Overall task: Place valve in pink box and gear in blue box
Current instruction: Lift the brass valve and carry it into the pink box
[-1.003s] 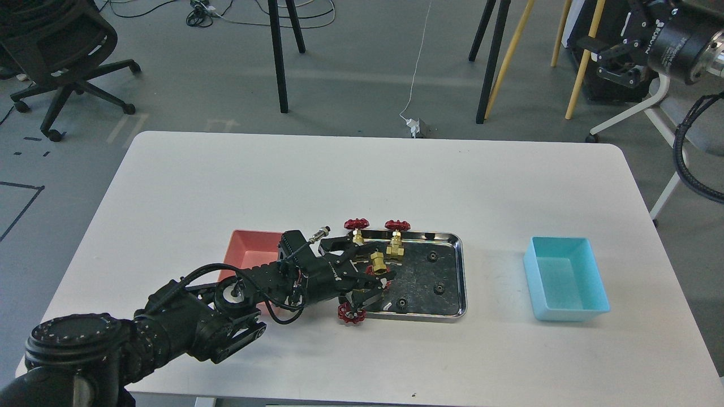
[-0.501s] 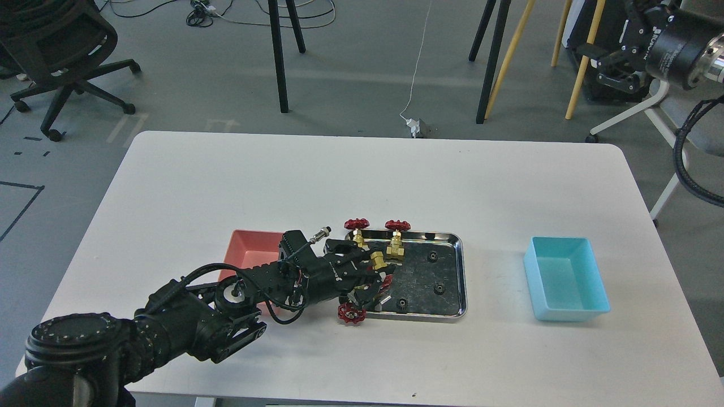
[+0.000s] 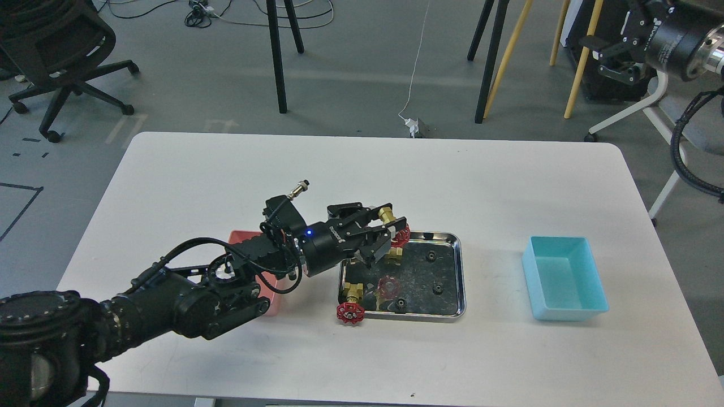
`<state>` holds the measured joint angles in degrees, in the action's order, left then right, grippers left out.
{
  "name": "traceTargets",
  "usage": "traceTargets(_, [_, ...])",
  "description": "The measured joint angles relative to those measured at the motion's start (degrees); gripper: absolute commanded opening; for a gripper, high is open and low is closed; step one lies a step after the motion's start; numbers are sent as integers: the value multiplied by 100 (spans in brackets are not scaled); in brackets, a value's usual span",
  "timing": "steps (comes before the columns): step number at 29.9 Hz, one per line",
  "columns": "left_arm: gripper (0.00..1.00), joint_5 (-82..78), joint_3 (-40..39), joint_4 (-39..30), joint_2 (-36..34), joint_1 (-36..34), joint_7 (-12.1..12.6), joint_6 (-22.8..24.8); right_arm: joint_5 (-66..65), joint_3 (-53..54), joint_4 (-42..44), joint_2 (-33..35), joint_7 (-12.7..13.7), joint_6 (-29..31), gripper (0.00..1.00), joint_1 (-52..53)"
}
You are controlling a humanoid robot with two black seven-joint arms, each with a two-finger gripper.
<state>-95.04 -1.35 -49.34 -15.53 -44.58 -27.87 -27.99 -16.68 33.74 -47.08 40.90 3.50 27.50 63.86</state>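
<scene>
While clamped across the brass body of the valve (image 3: 391,221), holds it above the rear left corner of the steel tray (image 3: 459,265), red handwheel pointing right and slightly down: that is the left gripper (image 3: 384,226), fingers closed on the load. Off in the upper right, well away from the table (image 3: 452,169), hangs the right gripper (image 3: 619,59), its fingers open. Lying half behind the left forearm, the pink box (image 3: 240,240), near the tray's left edge. Well apart to the right, the blue box (image 3: 565,277), nothing visible inside.

Judged dense and rigid for its size, smooth metal, likely to pivot if pinched on the round handwheel; best taken across the squarer brass body, as here. Remaining in the tray: another valve (image 3: 348,305) overhanging the front left rim, a valve partly hidden behind the fingers, and small black gears, one gear (image 3: 438,289) near the middle. Light and flat, awkward to pinch off polished steel.
</scene>
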Motion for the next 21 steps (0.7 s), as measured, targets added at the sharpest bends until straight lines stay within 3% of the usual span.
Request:
traceTargets(4, [19,14,-110,-813,-1154,-13,30,0,-10,0,22,-70,2,0,100,19])
traceTargets(9, [19,4,-77,-1291,-2067,47,28,0,-20,0,233,-186,2,0,100,46])
traceTargets(21, [19,-68,-19,-1254,-2589,686,-12,0,5,35,667,-336,9,-14,100,1100])
